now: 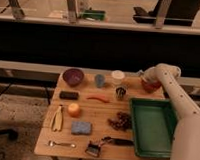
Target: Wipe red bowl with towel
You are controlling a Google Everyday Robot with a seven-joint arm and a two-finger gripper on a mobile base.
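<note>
Orange-red, the red bowl (151, 87) sits far right on the wooden table (102, 132); the gripper (145, 76) is at its left rim, open or closed unclear.

The gripper (145, 76) at the red bowl (151, 87) (far right corner) hides part of it; arm (178, 100) cut off below.

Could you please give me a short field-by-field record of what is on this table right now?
tool: at the table's back right corner, by the red bowl's left rim; contact unclear
red bowl: back right, behind the tray
purple bowl: back left
tray: green, front right
grapes: left of the tray
carrot: mid-table
sponge: blue, front left of centre
</note>
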